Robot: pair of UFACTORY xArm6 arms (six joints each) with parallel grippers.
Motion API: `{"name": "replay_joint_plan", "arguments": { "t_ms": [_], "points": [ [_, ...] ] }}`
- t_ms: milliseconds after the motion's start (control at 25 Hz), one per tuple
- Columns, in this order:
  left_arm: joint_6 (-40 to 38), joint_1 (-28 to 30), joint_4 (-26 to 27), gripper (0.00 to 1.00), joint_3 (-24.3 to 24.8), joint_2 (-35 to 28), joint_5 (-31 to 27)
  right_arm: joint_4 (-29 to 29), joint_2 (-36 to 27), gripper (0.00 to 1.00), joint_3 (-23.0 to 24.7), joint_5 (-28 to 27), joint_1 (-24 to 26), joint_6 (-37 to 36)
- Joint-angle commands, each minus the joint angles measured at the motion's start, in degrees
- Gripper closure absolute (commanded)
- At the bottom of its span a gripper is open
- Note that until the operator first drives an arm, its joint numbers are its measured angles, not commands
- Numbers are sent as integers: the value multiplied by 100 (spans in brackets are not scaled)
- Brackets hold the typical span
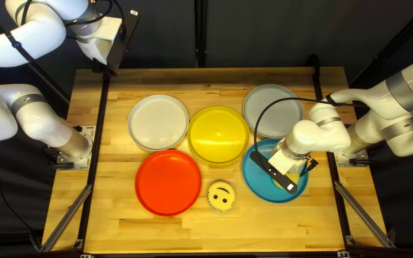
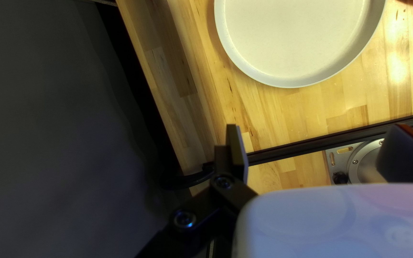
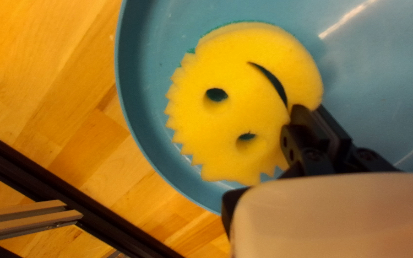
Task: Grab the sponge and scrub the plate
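Evidently gripped at one edge: smiley-face sponge (image 3: 235, 112) within the blue plate (image 3: 142, 86), right gripper (image 3: 310, 111) in position to scrub

The right gripper's jaws are closed on the sponge's edge, near one end of the cut-out smile; the toothed side projects free of them. The green scouring layer (image 3: 191, 50) lies underneath, facing the plate. The left gripper (image 2: 317, 128) has its jaws spread with nothing between them, near the white plate (image 1: 158, 122) and well apart from the work.

Technique (judged): scrubbing appears to be the step in hand. Light, even downward pressure should keep the scourer flat without driving the fingertips into the plate. Short, overlapping strokes would suit the inner floor, each turned before the rim. Because the hold is at one side, the free part may fold or pivot; excess pressure could make the plate slide.

Markings: a small white label (image 1: 290, 187) sits on the right gripper's black crossbar (image 1: 264, 165), and another (image 1: 134, 12) on the left arm's; neither is read here.
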State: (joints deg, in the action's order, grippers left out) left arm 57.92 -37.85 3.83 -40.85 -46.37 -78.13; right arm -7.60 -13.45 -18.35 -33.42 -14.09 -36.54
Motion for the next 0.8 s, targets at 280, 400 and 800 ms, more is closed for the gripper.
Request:
{"name": "replay_joint_plan", "arguments": {
  "t_ms": [280,400,800],
  "points": [
    [0,0,0,0,0,0,0,34,719,100,-683,188,858,-993],
    [0,0,0,0,0,0,0,107,666,100,-670,181,863,-930],
    [0,0,0,0,0,0,0,168,-50,100,84,297,115,-73]
  ]
}}
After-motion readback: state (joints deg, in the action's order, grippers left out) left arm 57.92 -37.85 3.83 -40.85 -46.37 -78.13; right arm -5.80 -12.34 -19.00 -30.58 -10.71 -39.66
